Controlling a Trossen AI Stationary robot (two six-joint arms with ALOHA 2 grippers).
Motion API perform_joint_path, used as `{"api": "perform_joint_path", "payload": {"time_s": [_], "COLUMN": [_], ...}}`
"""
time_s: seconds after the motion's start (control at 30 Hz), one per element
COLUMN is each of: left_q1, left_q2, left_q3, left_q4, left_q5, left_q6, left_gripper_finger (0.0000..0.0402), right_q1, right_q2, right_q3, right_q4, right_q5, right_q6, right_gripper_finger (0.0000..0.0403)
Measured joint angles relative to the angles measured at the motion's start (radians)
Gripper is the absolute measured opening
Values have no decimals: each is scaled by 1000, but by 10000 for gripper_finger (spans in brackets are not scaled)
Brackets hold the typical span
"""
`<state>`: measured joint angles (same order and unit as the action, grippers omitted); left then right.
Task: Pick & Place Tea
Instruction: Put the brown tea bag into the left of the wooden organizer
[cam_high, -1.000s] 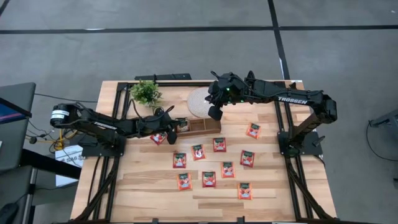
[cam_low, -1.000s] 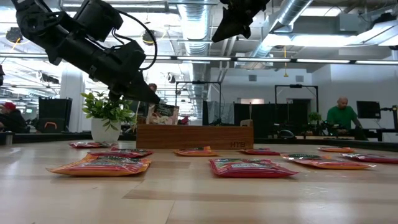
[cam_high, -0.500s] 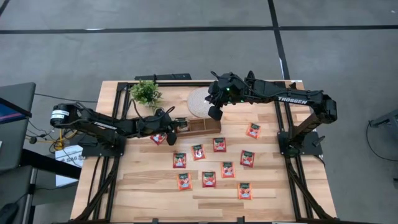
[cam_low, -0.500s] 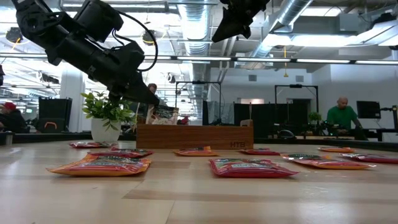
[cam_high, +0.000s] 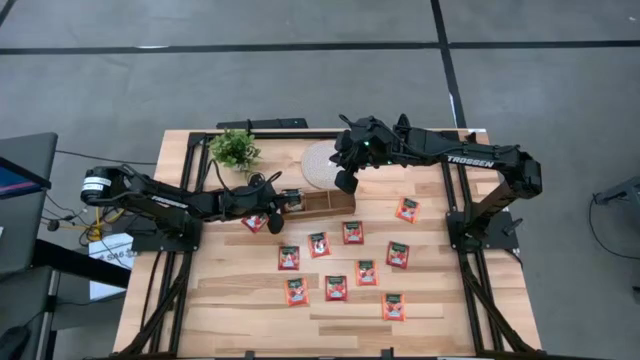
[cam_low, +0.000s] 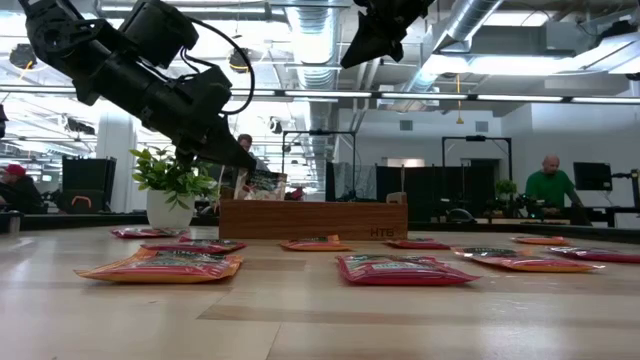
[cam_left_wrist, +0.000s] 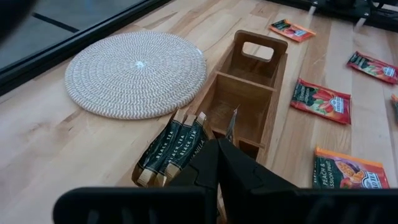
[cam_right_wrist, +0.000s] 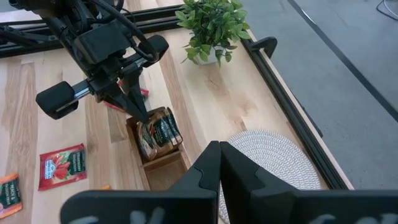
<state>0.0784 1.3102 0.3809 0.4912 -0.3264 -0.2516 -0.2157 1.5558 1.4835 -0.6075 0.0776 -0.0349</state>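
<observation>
left gripper (cam_right_wrist: 138, 113): closed, held over wooden tray (cam_high: 325, 203), a thin sachet edge (cam_left_wrist: 231, 124) possibly pinched | right gripper (cam_high: 345, 181): closed, held high above round mat, nothing carried

Overhead cam looks straight down, low cam level across table; both share wooden tray (cam_high: 322, 201).

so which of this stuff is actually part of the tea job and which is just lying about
Part of the job:
- red tea sachets lying flat on the table
- dark sachets standing in the wooden tray's end compartment
- left pincer, shut, at that compartment
- right pincer, shut, above the round mat

Lying about:
- woven round mat
- potted plant
</observation>
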Motion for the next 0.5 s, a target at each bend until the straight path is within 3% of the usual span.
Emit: {"api": "perform_joint_path", "payload": {"time_s": [0.5], "left_q1": [0], "left_q2": [0], "left_q3": [0], "left_q4": [-5], "left_q5": [0], "left_q6": [2], "left_gripper_finger": [0], "right_q1": [3], "right_q2": [0], "right_q3": [0], "right_q4": [0], "right_q5": [-3], "right_q6": [0], "right_gripper_finger": [0]}}
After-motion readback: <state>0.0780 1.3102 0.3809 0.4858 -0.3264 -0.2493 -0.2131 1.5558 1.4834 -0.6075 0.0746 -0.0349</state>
